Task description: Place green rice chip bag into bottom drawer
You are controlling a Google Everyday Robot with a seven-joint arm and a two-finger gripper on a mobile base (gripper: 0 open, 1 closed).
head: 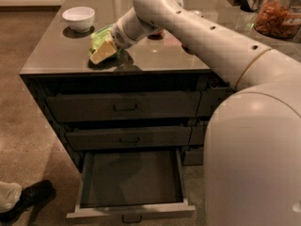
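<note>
The green rice chip bag (98, 36) is near the front left of the grey counter (155, 60), just above its dark shadow. My gripper (103, 52) is at the end of the white arm that reaches in from the right. It is closing on the bag's near side, and one pale finger (101, 54) shows in front of the foil. The bottom drawer (131, 180) is pulled open below, and its dark interior holds nothing.
A white bowl (78, 18) stands at the counter's back left. A jar of orange snacks (277, 15) is at the back right. Two closed drawers (122, 107) sit above the open one. A person's shoe (28, 199) is on the floor at left. My white body (254, 159) fills the lower right.
</note>
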